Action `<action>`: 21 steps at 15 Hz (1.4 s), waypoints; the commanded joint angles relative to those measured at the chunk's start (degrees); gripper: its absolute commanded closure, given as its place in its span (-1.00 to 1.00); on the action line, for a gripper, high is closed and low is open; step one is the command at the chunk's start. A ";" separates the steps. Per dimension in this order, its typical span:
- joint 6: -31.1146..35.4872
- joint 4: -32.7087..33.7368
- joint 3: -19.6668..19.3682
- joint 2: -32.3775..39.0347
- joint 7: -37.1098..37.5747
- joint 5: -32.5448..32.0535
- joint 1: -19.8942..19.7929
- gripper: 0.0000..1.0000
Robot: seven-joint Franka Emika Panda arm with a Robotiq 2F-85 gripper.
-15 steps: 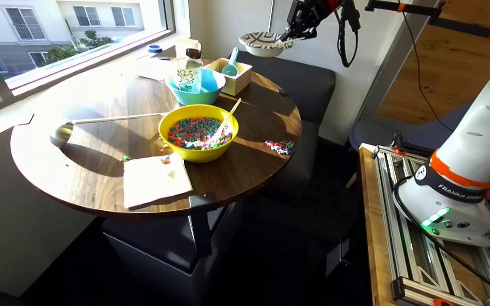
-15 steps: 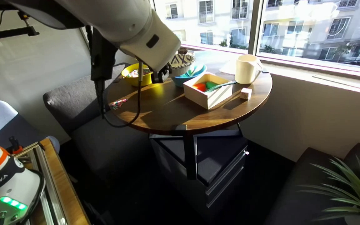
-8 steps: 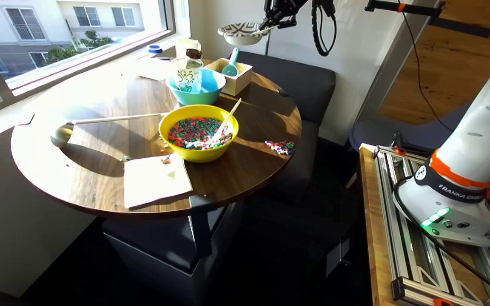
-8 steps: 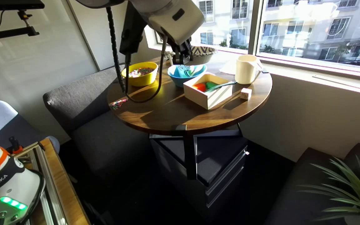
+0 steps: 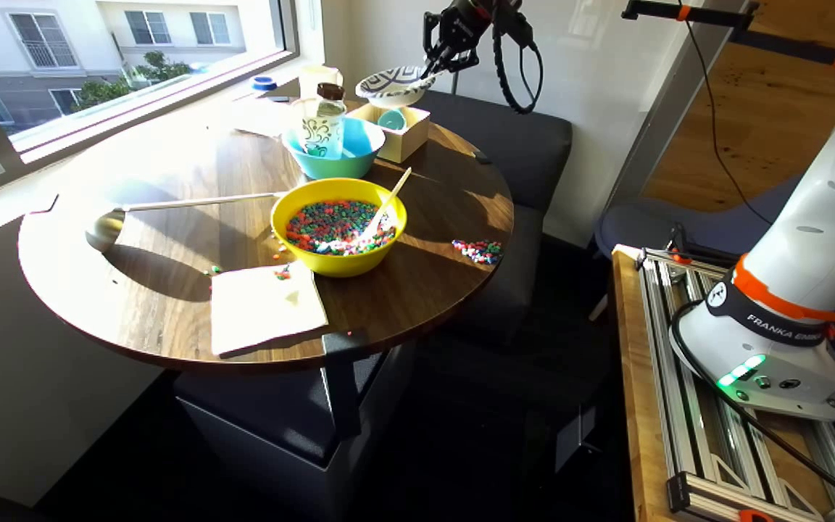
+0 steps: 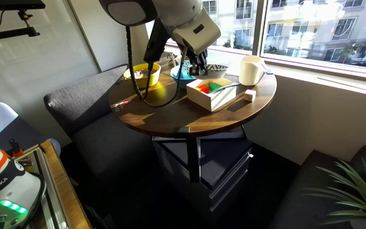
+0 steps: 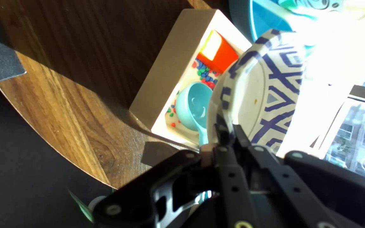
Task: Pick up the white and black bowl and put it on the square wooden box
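Having been lowered leftward in an exterior view, the black gripper [image 5: 429, 71] is nearly closed. Near the square light-wood box [image 5: 415, 139], contact unclear, the shallow dark-patterned white bowl [image 5: 391, 88] is held by its rim, now tilted; the turquoise scoop [image 5: 392, 120] is partly hidden.

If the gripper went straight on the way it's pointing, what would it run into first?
The gripper holds the white and black bowl. Past it, the square wooden box looks first in line, perhaps at the teal scoop inside, though depth is unclear and the bowl may touch first.
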 commanded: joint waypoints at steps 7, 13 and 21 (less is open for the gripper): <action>1.56 1.54 1.68 4.21 4.21 -4.26 0.37 0.34; 1.08 -2.66 0.09 -0.75 7.21 -9.87 -0.54 -0.56; 0.44 -8.68 -1.79 -11.10 -7.23 -9.02 -1.48 -1.00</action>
